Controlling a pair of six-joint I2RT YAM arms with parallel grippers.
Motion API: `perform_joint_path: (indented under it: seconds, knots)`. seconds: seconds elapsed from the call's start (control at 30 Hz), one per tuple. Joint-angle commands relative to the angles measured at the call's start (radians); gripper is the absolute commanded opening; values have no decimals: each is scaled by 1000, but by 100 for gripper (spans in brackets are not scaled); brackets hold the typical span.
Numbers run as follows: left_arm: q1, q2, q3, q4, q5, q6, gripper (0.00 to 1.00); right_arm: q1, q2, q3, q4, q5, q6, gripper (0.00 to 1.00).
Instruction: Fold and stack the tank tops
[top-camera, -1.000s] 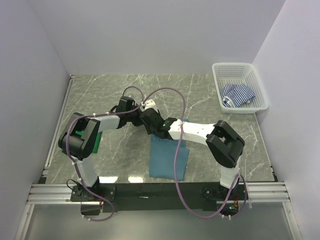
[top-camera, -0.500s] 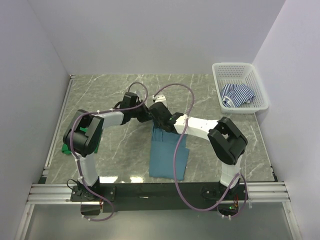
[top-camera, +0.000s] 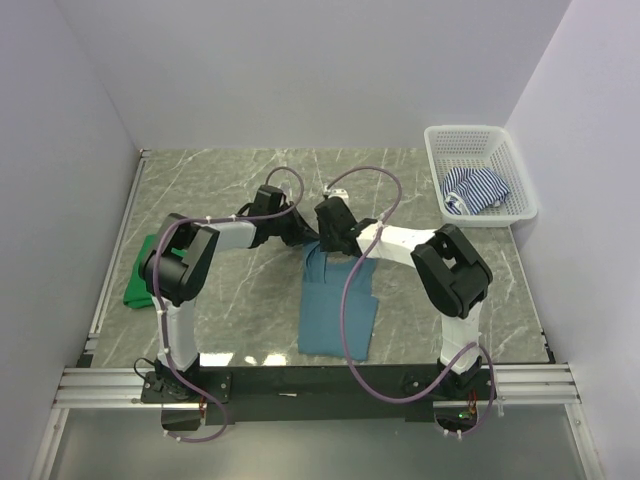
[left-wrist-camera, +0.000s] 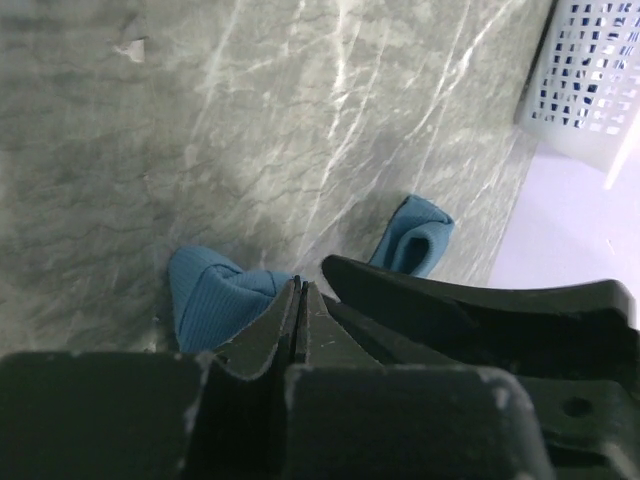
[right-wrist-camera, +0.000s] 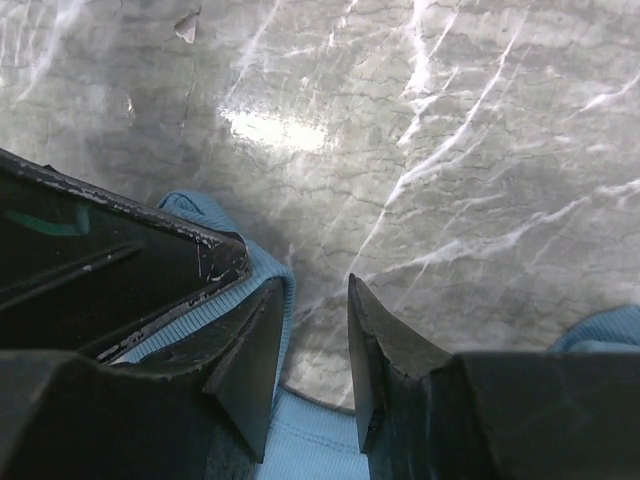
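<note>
The teal-blue tank top (top-camera: 337, 305) lies lengthwise on the marble table in front of the arms, its strap end at the far side. Both grippers meet at that far end. My left gripper (top-camera: 304, 236) is shut, and a peaked bunch of the teal fabric (left-wrist-camera: 210, 305) sits right at its tips (left-wrist-camera: 298, 286). My right gripper (top-camera: 324, 236) is open, its jaws (right-wrist-camera: 315, 292) standing over a ribbed teal strap (right-wrist-camera: 270, 275) and bare marble. The green tank top (top-camera: 140, 270) lies folded at the left. The striped tank top (top-camera: 478, 188) lies in the basket.
The white mesh basket (top-camera: 480, 135) stands at the far right corner and also shows in the left wrist view (left-wrist-camera: 590, 80). The right gripper's finger (left-wrist-camera: 450, 300) sits close beside my left gripper. Purple cables loop above both arms. White walls enclose the table.
Both grippers have moved mainly to the right, drawing the teal top's upper end out longer. The left arm swung off the green top, which now shows.
</note>
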Motion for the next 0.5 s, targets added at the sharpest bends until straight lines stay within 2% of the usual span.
perform_joint_path:
  seconds: [0.0, 0.03, 0.17, 0.23, 0.33, 0.47]
  knots:
    - [-5, -1, 52, 44, 28, -7, 1, -8, -41, -23, 61, -34, 33, 39]
    - [-5, -2, 55, 47, 36, -7, 2, -11, -38, -20, 60, -40, 33, 39]
    - [-3, -39, 69, 31, 24, 8, 18, -34, -21, -8, 61, -82, 42, 38]
    - [-2, -74, 81, -5, -2, 36, 22, -39, -13, 0, 60, -91, 46, 38]
    - [10, -133, 70, -56, -53, 65, 22, -59, -8, 3, 63, -103, 60, 36]
    - [15, -232, 18, -140, -189, 99, 13, -95, -5, 3, 58, -132, 89, 33]
